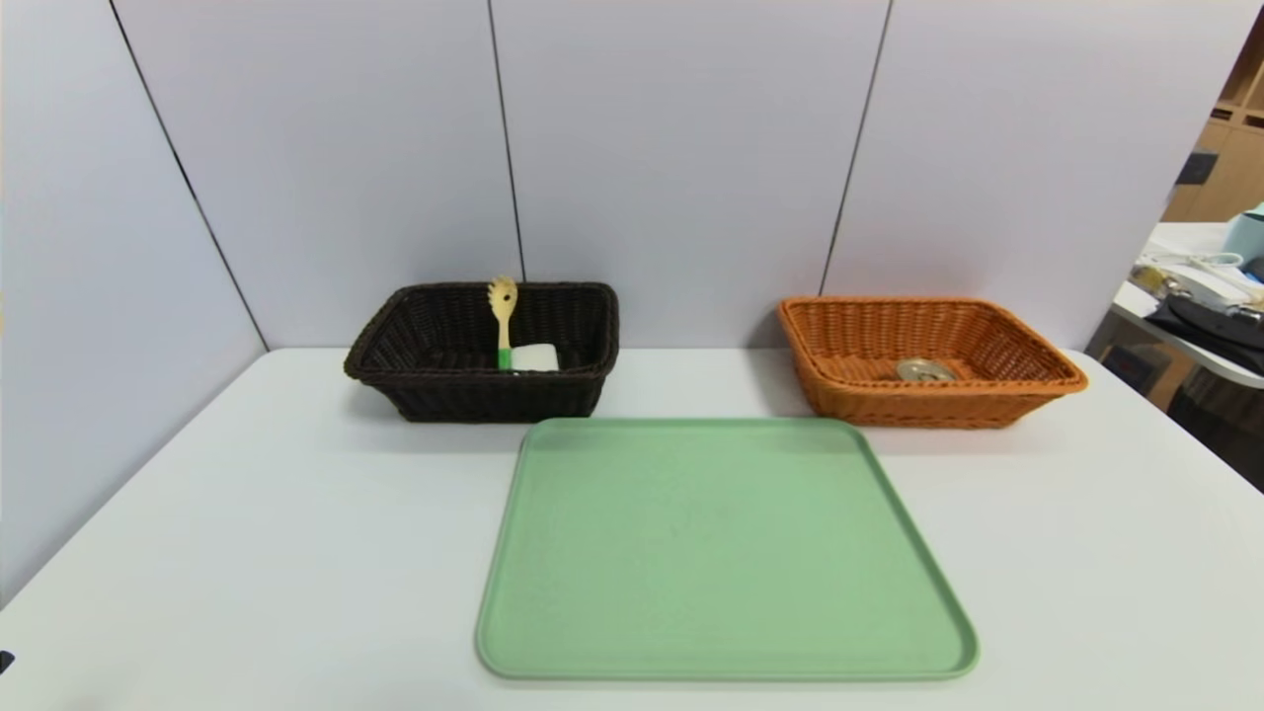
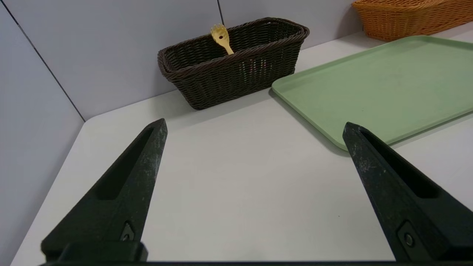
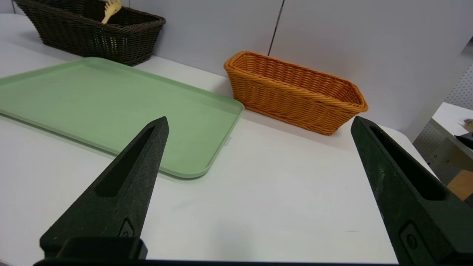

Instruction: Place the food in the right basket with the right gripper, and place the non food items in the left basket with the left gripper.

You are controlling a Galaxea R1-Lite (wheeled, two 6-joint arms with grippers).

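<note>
Sort looks done: tray (image 1: 726,553) bare, spoon (image 1: 504,316) + white block (image 1: 534,357) in dark basket (image 1: 415,390), round item (image 1: 924,369) in orange basket (image 1: 1027,400). Left pincer (image 2: 255,129) & right pincer (image 3: 258,123) wide apart, holding nothing, well above tabletop (image 1: 247,553).

A staged test station in a lab or office workspace rather than a home. A plain white table (image 1: 247,553) stands boxed in by pale grey partition panels (image 1: 671,148) with dark seams, forming a bare backdrop. On the table sit a green tray (image 1: 721,553), a dark brown wicker basket (image 1: 474,390) and an orange wicker basket (image 1: 928,400), laid out neatly like test props. Past the panels' right edge, a second white desk (image 1: 1185,341) carries cluttered gear, possibly cables and devices, with wooden shelving (image 1: 1229,148) behind it.
</note>
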